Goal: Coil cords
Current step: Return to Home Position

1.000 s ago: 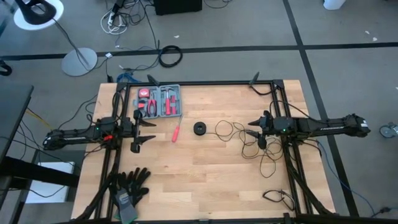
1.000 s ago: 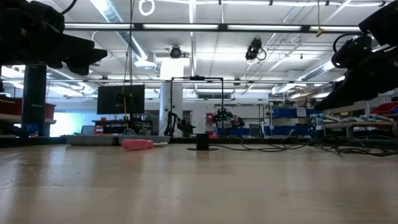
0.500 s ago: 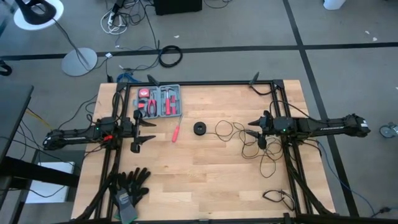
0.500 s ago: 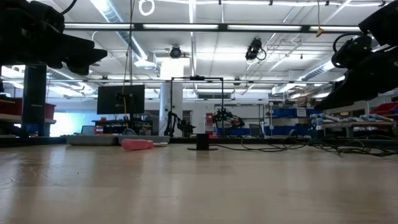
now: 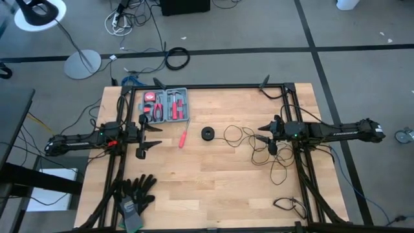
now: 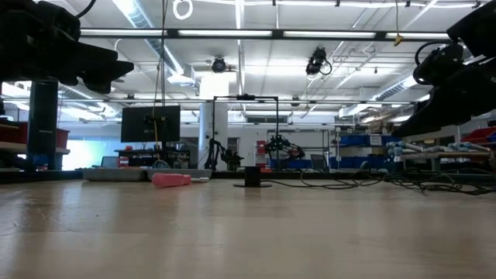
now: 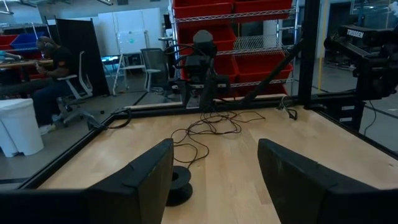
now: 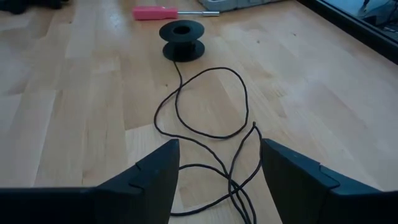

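Note:
A thin black cord [image 5: 244, 138] lies in loose loops on the wooden table, right of centre, and ends at a small round black spool [image 5: 207, 134], which stands on its flat base. The spool and cord also show in the right wrist view [image 8: 182, 39] and the left wrist view [image 7: 176, 185]. My right gripper [image 5: 261, 136] is open, above the cord's loops [image 8: 211, 112], touching nothing. My left gripper [image 5: 155, 136] is open and empty at the table's left, pointing toward the spool.
A grey tool case [image 5: 166, 105] with red-handled tools stands at the far left. A red-handled screwdriver [image 5: 183, 138] lies left of the spool. Black gloves [image 5: 135, 190] lie at the near left corner. More cord trails to the near right [image 5: 284, 206].

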